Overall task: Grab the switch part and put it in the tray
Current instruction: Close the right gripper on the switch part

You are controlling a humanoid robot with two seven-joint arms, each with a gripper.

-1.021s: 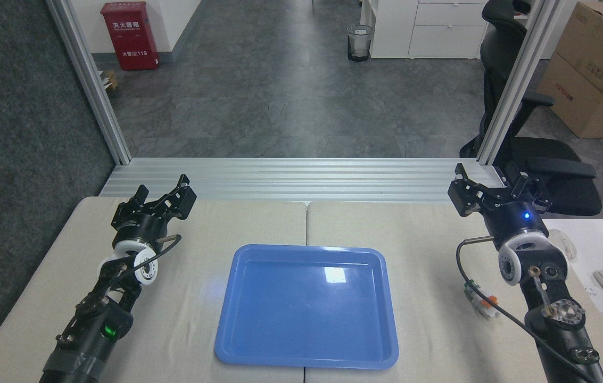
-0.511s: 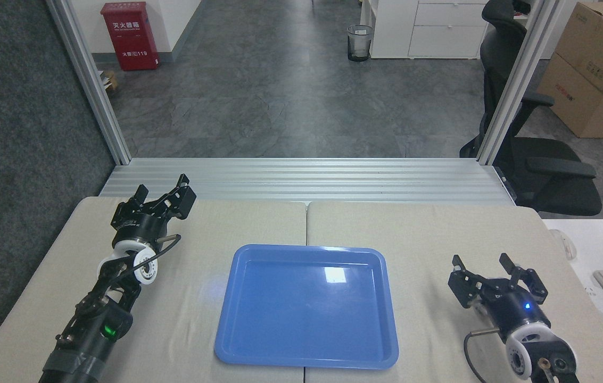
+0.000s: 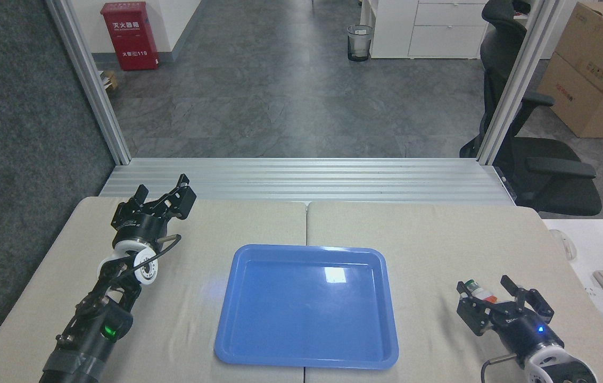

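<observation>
Your right gripper has its jaws apart near the switch part on the beige table, right of the blue tray. Your left gripper stays spread. Behind: grey floor. The right gripper has dropped nearer.

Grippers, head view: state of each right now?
Left gripper: open, empty, above the beige table's far left corner.
Right gripper: open, fingers near the small green-capped, orange-and-white switch part, not yet closed on it.
</observation>
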